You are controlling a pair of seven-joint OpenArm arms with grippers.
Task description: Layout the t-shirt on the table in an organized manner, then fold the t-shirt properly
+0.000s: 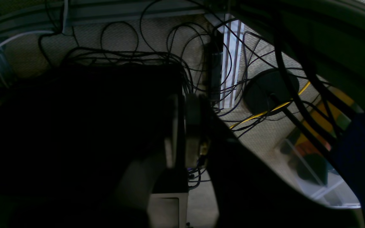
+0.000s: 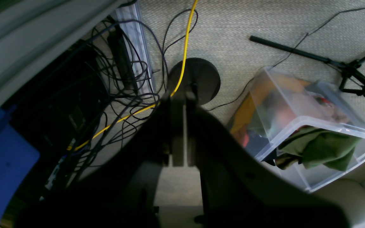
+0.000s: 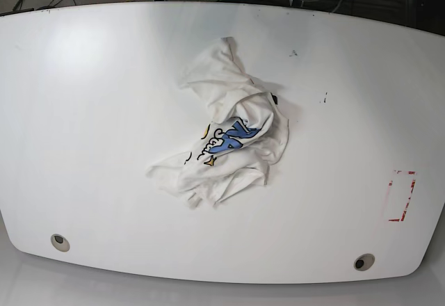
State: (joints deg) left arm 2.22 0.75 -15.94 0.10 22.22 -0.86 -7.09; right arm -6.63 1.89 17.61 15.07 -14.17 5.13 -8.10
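White t-shirt crumpled mid-table, long axis running 12 to 6 o'clock. Left gripper and right gripper both closed, empty, below table edge; neither arm judged nearer.

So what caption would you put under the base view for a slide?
Crumpled white cotton t-shirt with blue and yellow printed letters heaped mid-way on the glossy white tabletop, unfolded, both grippers in view at the top edge.

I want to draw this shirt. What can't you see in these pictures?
- Base view: the t-shirt is crumpled, so folds hide most of its letters.
- Base view: only the gripper ends of the arms show.
- Left wrist view: the left gripper is dark and blurred.
- Wrist views: only floor, no table.
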